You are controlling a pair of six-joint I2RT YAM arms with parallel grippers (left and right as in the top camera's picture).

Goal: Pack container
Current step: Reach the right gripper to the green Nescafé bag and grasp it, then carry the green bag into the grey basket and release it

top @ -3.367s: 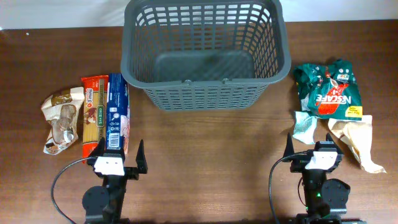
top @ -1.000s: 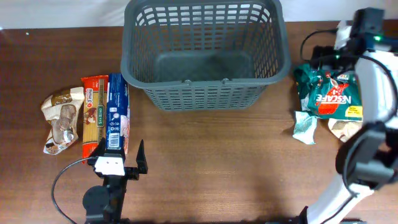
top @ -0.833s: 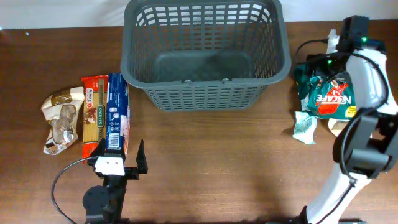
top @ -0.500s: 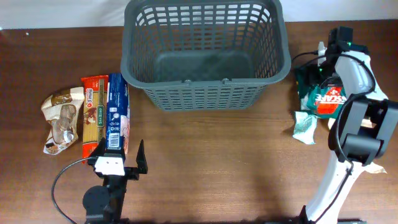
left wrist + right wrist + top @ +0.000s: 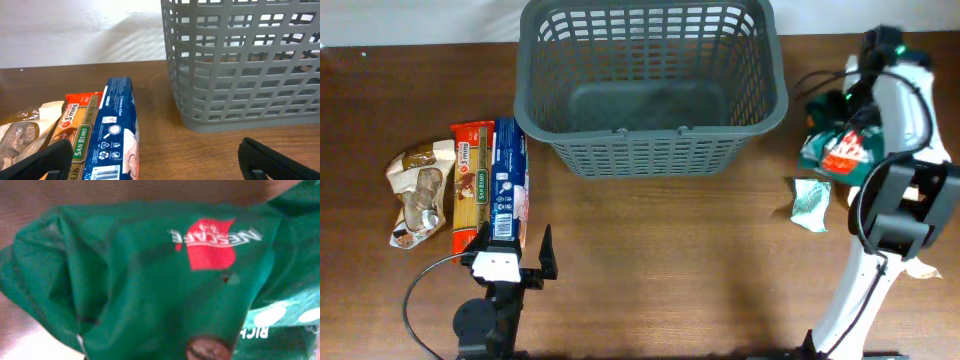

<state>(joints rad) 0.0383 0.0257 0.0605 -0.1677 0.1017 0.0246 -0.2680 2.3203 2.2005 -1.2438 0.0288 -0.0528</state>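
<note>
Right gripper [image 5: 842, 118] at Nescafe bag [image 5: 820, 158], far-right corner; closure not visible. Pinch firmly, clear container [image 5: 650, 150] rim. Left gripper [image 5: 157, 152] wide open, empty.

You can read NESCAFE upside down in white on the green bag [image 5: 150, 280] in your right wrist view, plus a cut-off "RIC" near its lower edge. The red packet [image 5: 80, 132] says "3 mins". Print on the blue packet [image 5: 117, 135] is too small to read
</note>
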